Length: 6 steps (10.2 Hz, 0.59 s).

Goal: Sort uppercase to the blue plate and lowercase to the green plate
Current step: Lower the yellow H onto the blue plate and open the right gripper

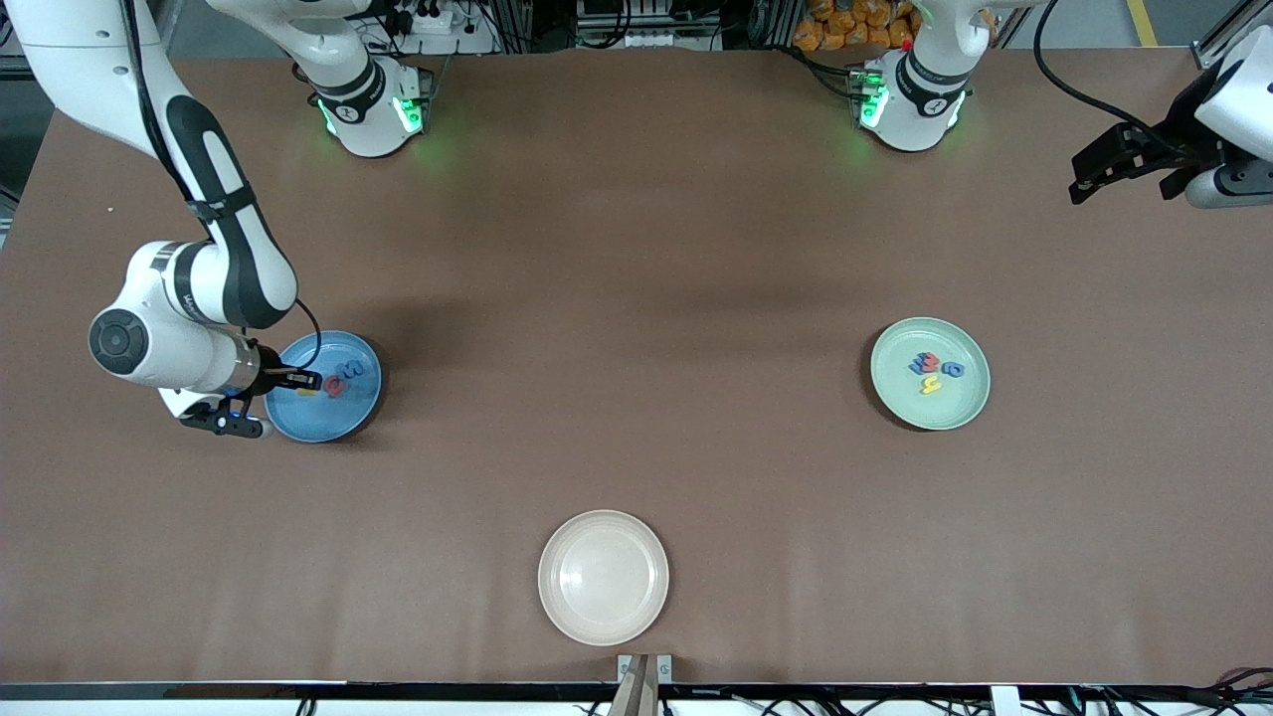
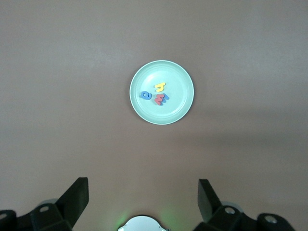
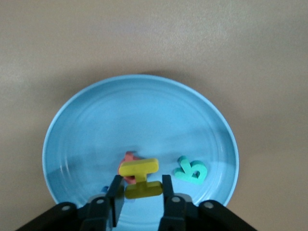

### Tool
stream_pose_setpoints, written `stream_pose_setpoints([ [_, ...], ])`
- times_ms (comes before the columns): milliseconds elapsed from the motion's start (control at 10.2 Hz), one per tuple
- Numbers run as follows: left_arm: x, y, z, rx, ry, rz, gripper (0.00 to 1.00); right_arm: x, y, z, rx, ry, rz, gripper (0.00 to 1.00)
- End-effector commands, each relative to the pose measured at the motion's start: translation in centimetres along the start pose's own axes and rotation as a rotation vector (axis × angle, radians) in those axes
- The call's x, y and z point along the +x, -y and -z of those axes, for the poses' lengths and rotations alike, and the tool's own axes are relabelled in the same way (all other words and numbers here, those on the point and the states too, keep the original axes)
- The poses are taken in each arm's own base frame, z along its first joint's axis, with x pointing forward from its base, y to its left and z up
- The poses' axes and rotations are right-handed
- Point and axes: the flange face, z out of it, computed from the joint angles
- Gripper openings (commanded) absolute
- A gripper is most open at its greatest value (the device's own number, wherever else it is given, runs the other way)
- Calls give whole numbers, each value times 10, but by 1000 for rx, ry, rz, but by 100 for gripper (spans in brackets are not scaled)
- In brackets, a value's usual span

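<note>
My right gripper (image 1: 308, 381) hangs low over the blue plate (image 1: 323, 416), its fingers against the lower bar of the yellow H (image 3: 139, 177). The H leans on the red Q (image 3: 126, 166). The teal R (image 3: 191, 171) lies flat beside them on the blue plate (image 3: 134, 115); a scrap of blue letter (image 3: 103, 190) peeks out under one finger. The green plate (image 1: 930, 410) holds the lowercase letters: yellow h (image 2: 160, 87), red m (image 2: 161, 100) and a rounded blue one (image 2: 146, 95). My left gripper (image 1: 1079, 184) waits open, raised at the left arm's end of the table.
A cream plate (image 1: 604, 577) with nothing on it sits near the table's front edge, midway between the two coloured plates. The brown table top (image 1: 636, 298) is bare between the plates. The arms' bases (image 1: 373, 109) stand along the top edge.
</note>
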Motion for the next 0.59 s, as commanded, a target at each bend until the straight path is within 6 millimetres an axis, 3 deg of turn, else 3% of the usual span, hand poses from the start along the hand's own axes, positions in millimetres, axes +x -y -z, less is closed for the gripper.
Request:
stream_pose_setpoints([
  [0, 1, 0, 5, 22, -7, 13, 100, 12, -6, 12, 18, -36, 7, 64],
  [196, 1, 0, 5, 22, -7, 13, 100, 20, -10, 35, 25, -74, 21, 100],
  [392, 2, 1, 4, 20, -5, 16, 100, 20, -14, 90, 37, -106, 16, 100],
  [490, 2, 0, 3, 21, -3, 14, 100, 14, -15, 128, 44, -130, 18, 100],
])
